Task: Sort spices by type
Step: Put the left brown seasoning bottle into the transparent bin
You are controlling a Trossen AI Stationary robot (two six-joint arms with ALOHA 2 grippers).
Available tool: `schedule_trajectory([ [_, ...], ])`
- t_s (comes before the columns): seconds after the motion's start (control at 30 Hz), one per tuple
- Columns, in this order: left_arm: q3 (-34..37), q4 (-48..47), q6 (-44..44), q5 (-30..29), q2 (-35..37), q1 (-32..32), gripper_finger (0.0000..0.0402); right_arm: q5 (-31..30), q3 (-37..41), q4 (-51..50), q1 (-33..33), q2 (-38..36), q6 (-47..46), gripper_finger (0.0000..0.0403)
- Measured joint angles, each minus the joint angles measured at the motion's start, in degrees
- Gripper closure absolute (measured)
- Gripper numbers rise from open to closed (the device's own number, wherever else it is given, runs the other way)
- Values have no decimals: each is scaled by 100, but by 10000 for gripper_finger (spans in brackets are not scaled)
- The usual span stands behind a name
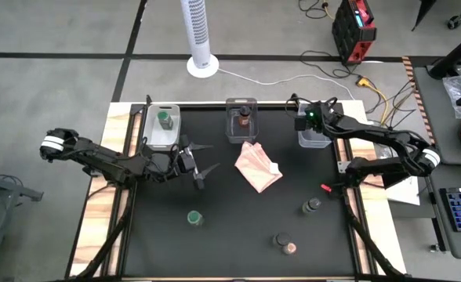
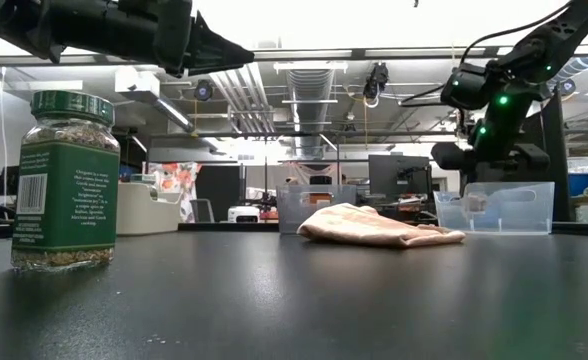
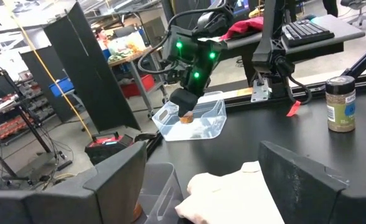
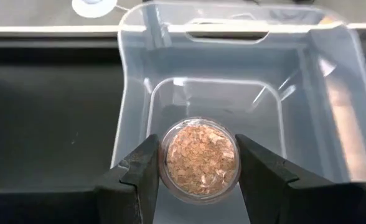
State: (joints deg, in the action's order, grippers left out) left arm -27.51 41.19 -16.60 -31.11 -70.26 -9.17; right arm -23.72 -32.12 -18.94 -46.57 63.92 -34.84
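My right gripper (image 1: 307,125) hangs over the clear right bin (image 1: 315,141) at the table's far right, shut on a small spice jar (image 4: 200,158) of tan flakes. My left gripper (image 1: 201,167) stands open and level at mid-left, holding nothing, with the pink cloth (image 1: 258,166) to its right. A green-lidded jar (image 1: 164,119) stands in the left bin (image 1: 161,135) and a brown-lidded jar (image 1: 245,119) in the middle bin (image 1: 242,129). Upright on the mat are a green-lidded jar (image 1: 194,218) and a dark-lidded (image 1: 280,239) jar; another dark-lidded jar (image 1: 291,248) lies on its side. My right gripper pinches the jar's round side wall (image 4: 164,158) between its two fingers, one on each side. The fingers slant down from above into the right bin's opening. The jar's round end, full of tan flakes, faces the wrist camera. The jar hangs clear above the bin's floor (image 3: 186,116).
The pink cloth (image 2: 379,225) lies crumpled at the mat's middle, between the bins and the loose jars. A white tower fan (image 1: 201,59) and cables lie on the floor beyond the far edge. The mat's near half holds only the loose jars.
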Motion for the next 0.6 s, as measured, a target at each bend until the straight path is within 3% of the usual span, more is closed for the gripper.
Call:
schedule_trajectory([
  [0.6,0,-7,-2,2,0,0,110,275,46,-340,2,0,-209,239],
])
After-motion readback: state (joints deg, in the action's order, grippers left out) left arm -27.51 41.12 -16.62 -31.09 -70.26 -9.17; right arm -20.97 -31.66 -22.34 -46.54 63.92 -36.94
